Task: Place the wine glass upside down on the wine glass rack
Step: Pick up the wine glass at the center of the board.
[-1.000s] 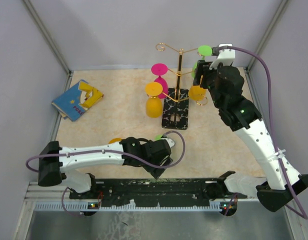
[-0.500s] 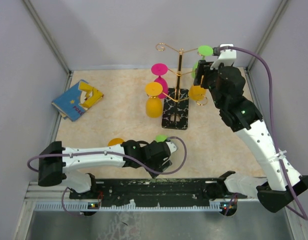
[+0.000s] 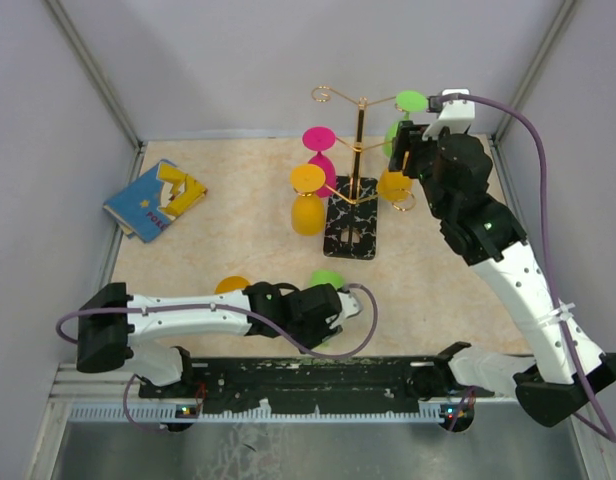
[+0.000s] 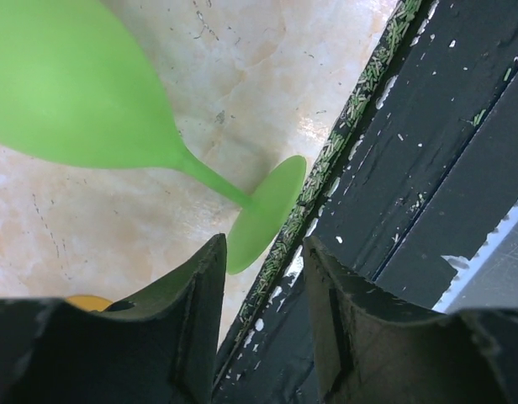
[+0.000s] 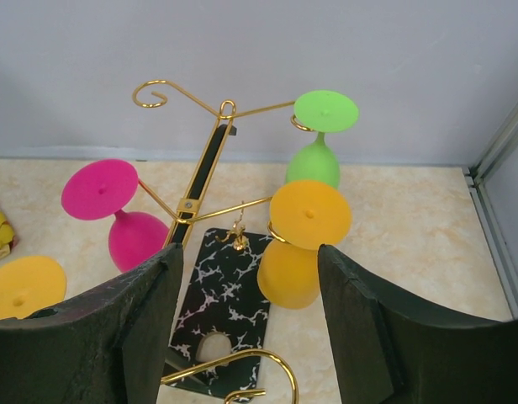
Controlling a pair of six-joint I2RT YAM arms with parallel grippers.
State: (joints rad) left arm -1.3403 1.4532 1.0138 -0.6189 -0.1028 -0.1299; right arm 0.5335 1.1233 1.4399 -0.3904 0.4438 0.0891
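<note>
A green wine glass [image 4: 74, 84] lies on its side on the table, its foot [image 4: 267, 215] by the black front rail; in the top view it shows as a green patch [image 3: 328, 278]. My left gripper [image 4: 266, 244] [image 3: 323, 308] is open and empty, its fingertips on either side of the foot without gripping it. The gold wire rack [image 3: 358, 140] [image 5: 221, 114] stands on its black marbled base [image 3: 350, 228] [image 5: 234, 286]. Pink [image 5: 116, 202], green [image 5: 322, 118] and two yellow [image 5: 305, 223] glasses hang on it upside down. My right gripper [image 5: 251, 250] [image 3: 400, 138] is open and empty beside the rack.
An orange-yellow glass [image 3: 231, 285] lies half hidden behind my left arm. A blue and yellow book [image 3: 153, 198] lies at the back left. The black rail [image 3: 318, 375] runs along the near edge. Grey walls close in the table.
My left gripper has turned and shifted slightly right near the table's front edge, and more of the green glass now shows beside it. The right arm has not moved.
</note>
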